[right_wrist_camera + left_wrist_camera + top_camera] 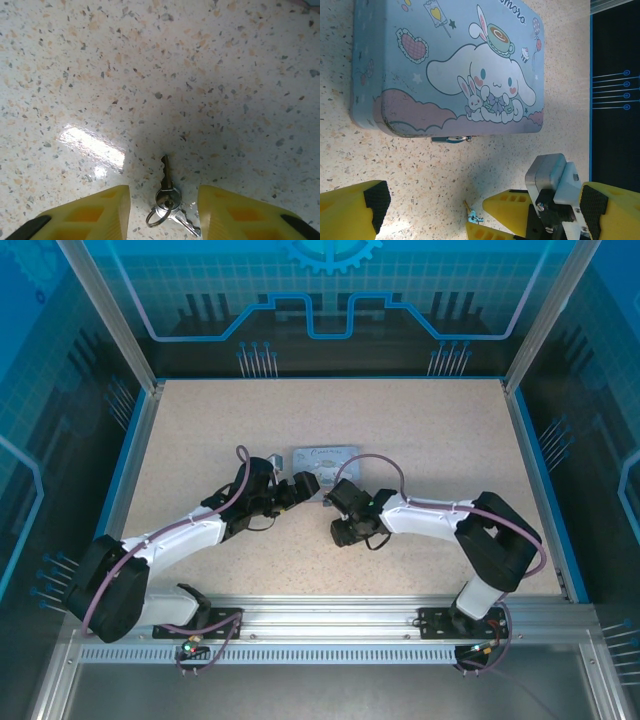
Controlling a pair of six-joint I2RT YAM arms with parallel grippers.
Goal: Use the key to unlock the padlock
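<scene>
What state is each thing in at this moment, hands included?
tin: lid shut, flat on the table.
padlock: at the tin's front edge, keyless; locked or not, too small to tell.
key: lying on the table, ringed with a second key, ungripped.
left hand: open, empty.
right hand: open, fingers either side of the key, not gripping it.

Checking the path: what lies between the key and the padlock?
Only bare speckled table between the key and the padlock, seen in the left wrist view.
</scene>
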